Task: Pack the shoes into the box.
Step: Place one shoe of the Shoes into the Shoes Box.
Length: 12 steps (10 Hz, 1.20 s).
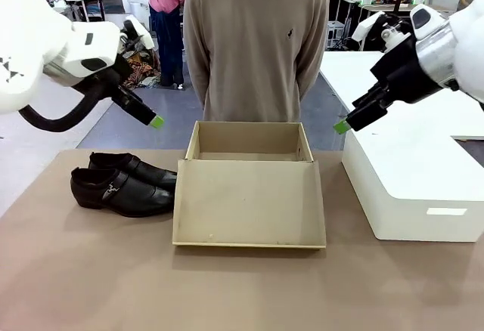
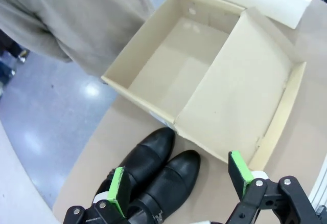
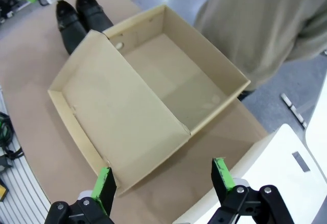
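In the front view, the left fingers hung in the air above the shoes, and the right fingers hung by the far left corner of a white box. From this angle their spread could not be judged. The shoes lay side by side on the brown surface, toes pointing to the picture's right and just beside the left wall of the box. The box stood in the middle, its flap lid folded open toward the robot's side. A person in a beige sweater stood at the far edge behind it.

In the left wrist view, the left fingers were spread wide, high over the shoes, gripping nothing. The toes nearly touched the corner of the box, whose bare cardboard floor showed.

In the right wrist view, the right fingers were likewise spread wide, hovering over the open lid of the box and the edge of the white box. The shoes lay beyond the box's far side on the surface.
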### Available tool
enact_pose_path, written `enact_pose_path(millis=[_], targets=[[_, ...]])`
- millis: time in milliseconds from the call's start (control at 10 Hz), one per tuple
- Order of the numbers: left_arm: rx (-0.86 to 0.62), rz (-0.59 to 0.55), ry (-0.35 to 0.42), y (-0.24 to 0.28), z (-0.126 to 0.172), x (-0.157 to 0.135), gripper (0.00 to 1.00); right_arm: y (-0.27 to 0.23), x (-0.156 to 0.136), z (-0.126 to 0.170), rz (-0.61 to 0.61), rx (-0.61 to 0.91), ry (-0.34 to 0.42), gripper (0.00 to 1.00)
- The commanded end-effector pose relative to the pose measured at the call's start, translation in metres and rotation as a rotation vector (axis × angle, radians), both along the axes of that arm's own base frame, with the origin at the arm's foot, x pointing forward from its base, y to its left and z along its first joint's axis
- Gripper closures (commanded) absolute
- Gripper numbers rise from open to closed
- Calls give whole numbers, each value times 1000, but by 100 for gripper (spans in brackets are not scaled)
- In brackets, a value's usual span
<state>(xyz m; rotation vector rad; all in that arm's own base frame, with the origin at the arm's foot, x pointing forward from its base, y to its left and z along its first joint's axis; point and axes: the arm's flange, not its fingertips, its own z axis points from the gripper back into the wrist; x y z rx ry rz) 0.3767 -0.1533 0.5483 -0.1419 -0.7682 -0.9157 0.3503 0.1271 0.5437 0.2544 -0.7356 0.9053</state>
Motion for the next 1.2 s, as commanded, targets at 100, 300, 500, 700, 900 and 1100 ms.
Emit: enact_pose_path(millis=[100,300,500,700,900,1100], targets=[[-87,-161,-69,9,-3,-4,0,-13,5,4,180,123,6,0],[-111,-210,-72,6,1,-11,0,-15,2,7,223,139,5,0],[-81,-218,-86,-1,-2,-20,0,-20,1,11,245,146,7,0],[-47,-184,-81,-5,-7,-18,0,-21,0,15,246,130,12,0],[-66,-198,-66,-6,-2,-20,0,-21,-1,15,246,125,19,0],[-66,-198,-66,-6,-2,-20,0,-19,-5,15,221,128,28,0]])
